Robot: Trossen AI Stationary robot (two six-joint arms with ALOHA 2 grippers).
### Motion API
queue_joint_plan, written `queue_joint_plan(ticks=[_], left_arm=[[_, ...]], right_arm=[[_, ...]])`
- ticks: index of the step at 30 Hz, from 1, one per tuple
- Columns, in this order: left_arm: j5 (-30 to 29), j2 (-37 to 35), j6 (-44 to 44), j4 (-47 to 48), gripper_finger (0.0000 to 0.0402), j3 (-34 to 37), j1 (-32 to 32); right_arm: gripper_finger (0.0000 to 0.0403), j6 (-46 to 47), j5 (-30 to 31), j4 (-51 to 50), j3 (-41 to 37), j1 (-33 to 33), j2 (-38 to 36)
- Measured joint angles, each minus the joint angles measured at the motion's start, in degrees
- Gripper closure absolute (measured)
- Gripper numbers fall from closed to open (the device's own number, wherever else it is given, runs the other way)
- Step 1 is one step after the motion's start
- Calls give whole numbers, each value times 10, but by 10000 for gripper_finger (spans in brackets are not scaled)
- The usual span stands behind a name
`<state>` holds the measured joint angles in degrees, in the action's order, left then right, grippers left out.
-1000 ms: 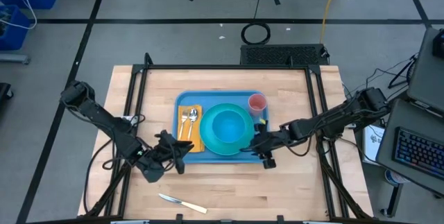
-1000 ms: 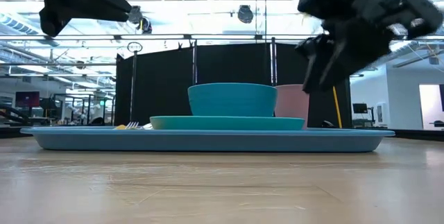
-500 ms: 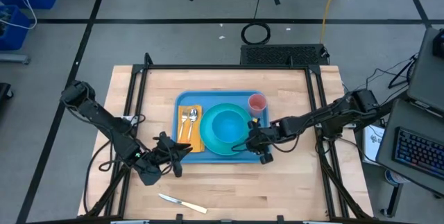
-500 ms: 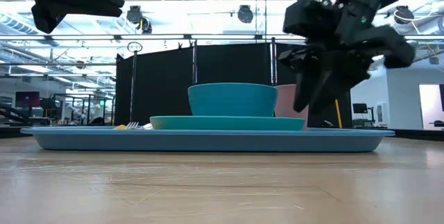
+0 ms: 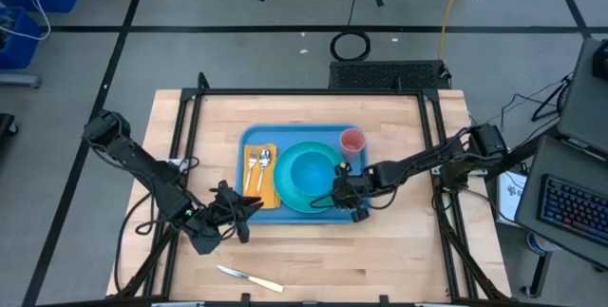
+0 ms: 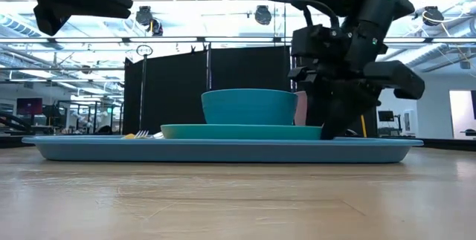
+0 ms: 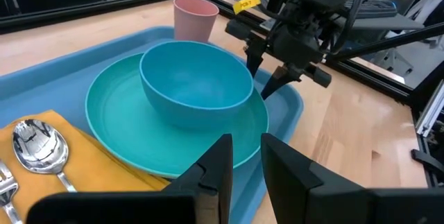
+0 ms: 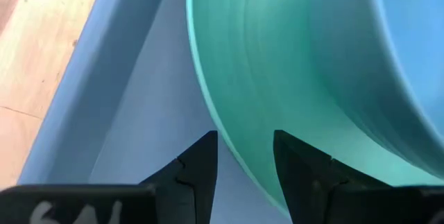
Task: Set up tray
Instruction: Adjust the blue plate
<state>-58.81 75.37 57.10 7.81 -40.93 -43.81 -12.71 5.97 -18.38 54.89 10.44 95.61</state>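
The large blue tray (image 5: 249, 138) lies in the table's middle. On it sit a turquoise plate (image 5: 285, 193) with a blue bowl (image 5: 312, 169), a pink cup (image 5: 352, 141), and an orange napkin (image 5: 266, 193) bearing a spoon and a fork. My right gripper (image 5: 340, 196) is open and low over the tray's near right part, at the plate's rim. In the right wrist view one finger (image 8: 198, 161) stands over the tray floor and the other (image 8: 298, 168) over the plate (image 8: 263, 57). My left gripper (image 5: 249, 204) hovers open, high off the tray's near left corner. My right gripper (image 8: 244, 139) comes slanting down from the table's right, its open fingers on either side of the plate's near right rim (image 8: 222, 134). I cannot tell whether they touch the rim. The plate lies flat on the tray.
A table knife (image 5: 249, 278) lies on the bare wood near the table's near edge, left of the middle. A black frame stands along the table's left, far and right sides. Bare wood lies to the left and right of the tray.
My right gripper has moved down and a little toward the table's left, at the plate's near right rim. The tray and the things on it have stayed in place.
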Motion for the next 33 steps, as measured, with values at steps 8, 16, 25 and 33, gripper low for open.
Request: queue_joint_plan(ticks=[8, 16, 25, 33], left_arm=[[1, 0, 0, 1, 323, 0, 0], [2, 0, 4, 0, 323, 0, 0], [2, 0, 4, 1, 323, 0, 0], [2, 0, 3, 1, 323, 0, 0]], right_arm=[[287, 9, -1, -11, 0, 0, 0], [338, 10, -3, -15, 0, 0, 0], [354, 17, -15, -19, 0, 4, -2], [330, 31, -32, -17, 0, 21, -14]])
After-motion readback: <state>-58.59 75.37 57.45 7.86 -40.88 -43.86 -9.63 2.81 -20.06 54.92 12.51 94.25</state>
